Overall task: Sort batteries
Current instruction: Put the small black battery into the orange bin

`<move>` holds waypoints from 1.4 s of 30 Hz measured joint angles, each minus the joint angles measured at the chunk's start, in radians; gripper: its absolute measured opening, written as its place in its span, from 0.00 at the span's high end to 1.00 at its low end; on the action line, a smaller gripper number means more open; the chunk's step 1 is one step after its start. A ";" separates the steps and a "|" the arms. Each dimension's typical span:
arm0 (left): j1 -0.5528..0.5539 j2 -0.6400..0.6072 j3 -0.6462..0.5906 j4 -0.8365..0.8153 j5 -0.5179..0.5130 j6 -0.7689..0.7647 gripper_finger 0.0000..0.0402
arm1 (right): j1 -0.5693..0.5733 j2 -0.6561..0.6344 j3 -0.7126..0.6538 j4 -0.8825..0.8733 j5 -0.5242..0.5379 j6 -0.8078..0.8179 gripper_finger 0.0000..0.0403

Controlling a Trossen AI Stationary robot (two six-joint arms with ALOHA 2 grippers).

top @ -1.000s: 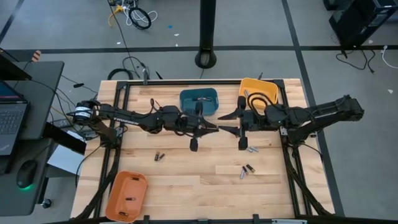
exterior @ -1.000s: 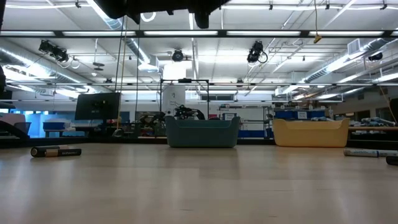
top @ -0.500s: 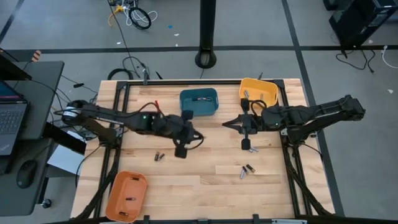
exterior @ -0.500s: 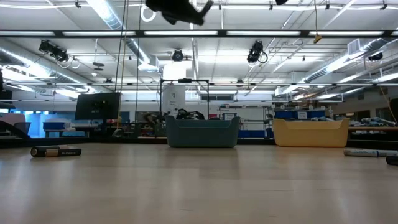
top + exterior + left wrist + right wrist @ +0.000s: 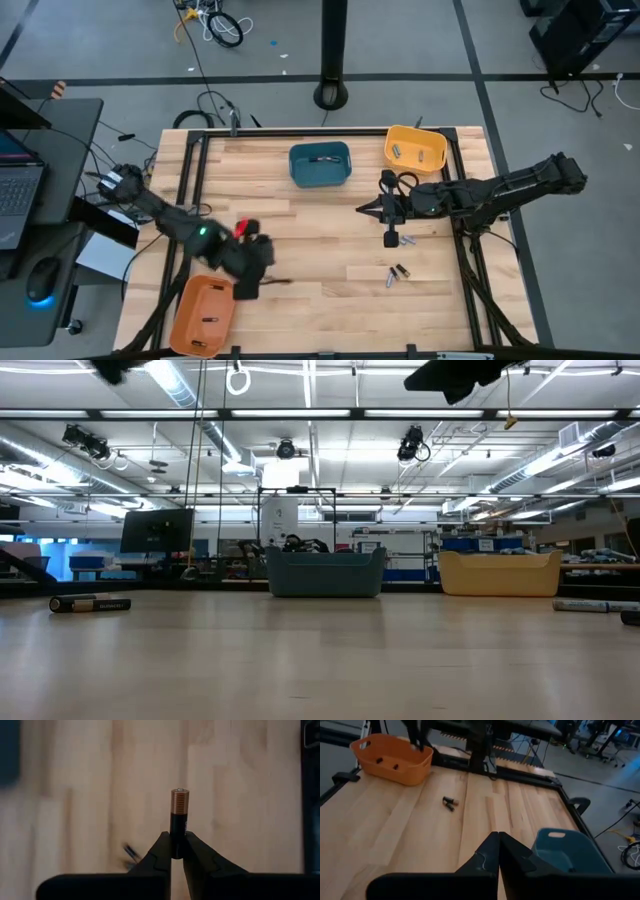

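My left gripper (image 5: 245, 288) hangs over the near left of the table, beside the orange bin (image 5: 203, 316), shut on a battery (image 5: 179, 812) with a black body and a copper end. My right gripper (image 5: 360, 208) hovers shut and empty over the table's middle right, pointing toward the left edge; its own view shows the closed fingertips (image 5: 498, 837). Loose batteries lie flat on the wood below the right arm (image 5: 405, 240), nearer the front (image 5: 395, 272), and farther left (image 5: 449, 801). My left gripper pinches the battery's black end (image 5: 178, 834) between its two fingertips. The fingers slant steeply down from above and lie along the battery. The copper end (image 5: 180, 795) sticks out beyond the tips, and the battery is lifted clear of the table.
A blue bin (image 5: 320, 165) stands at the far middle and a yellow bin (image 5: 415, 148) at the far right, each with a few batteries inside. The orange bin holds some too. Black frame rails run along the table's left and right sides. Bare wood lies at the near middle.
My left gripper has swung from the table's middle, in front of the blue bin, toward the near left and the orange bin, tipping steeply downward. My right gripper has shut on nothing and sunk a little.
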 joint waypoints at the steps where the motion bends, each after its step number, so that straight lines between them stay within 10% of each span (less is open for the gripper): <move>1: -0.031 0.001 0.000 -0.018 -0.001 -0.069 0.92 | 0.000 0.000 -0.004 -0.002 -0.001 0.001 0.95; 21: -0.564 0.030 -0.193 0.113 0.067 -1.291 0.93 | -0.024 0.000 -0.016 0.001 -0.009 -0.051 0.98; 42: -0.557 0.111 -0.432 0.296 0.209 -1.390 0.93 | -0.028 0.000 -0.016 0.009 -0.027 -0.026 0.97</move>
